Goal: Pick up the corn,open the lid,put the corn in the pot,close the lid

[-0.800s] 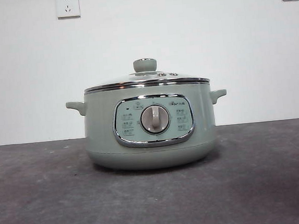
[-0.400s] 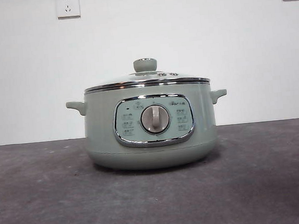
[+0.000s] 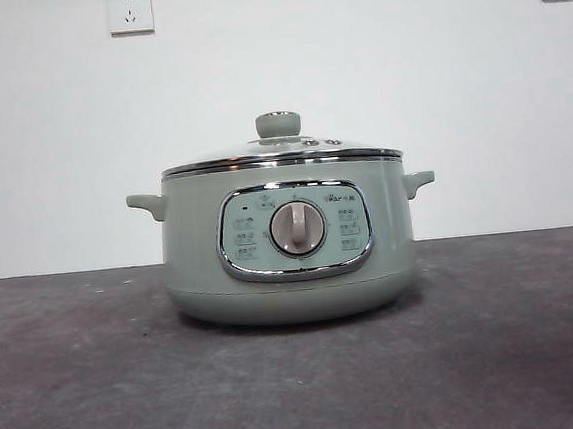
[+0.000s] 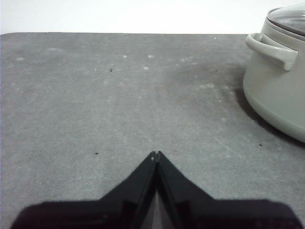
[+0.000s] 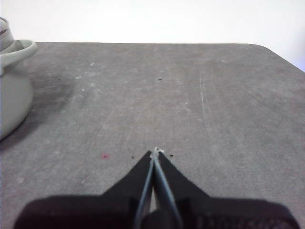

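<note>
Pot (image 3: 289, 244) sits lidded, lid (image 3: 281, 153) seated; left gripper (image 4: 156, 154) and right gripper (image 5: 155, 151) flank it, jaws pressed together, empty.

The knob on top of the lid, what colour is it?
Pale green, like the pot below. The knob on the lid shows best in the front view.

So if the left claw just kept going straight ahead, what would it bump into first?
Probably nothing. The left claw, shut and empty, points across bare grey table, and the way looks free up to the table's far edge. The pot sits off to one side of that line, though depth is hard to judge here.
</note>
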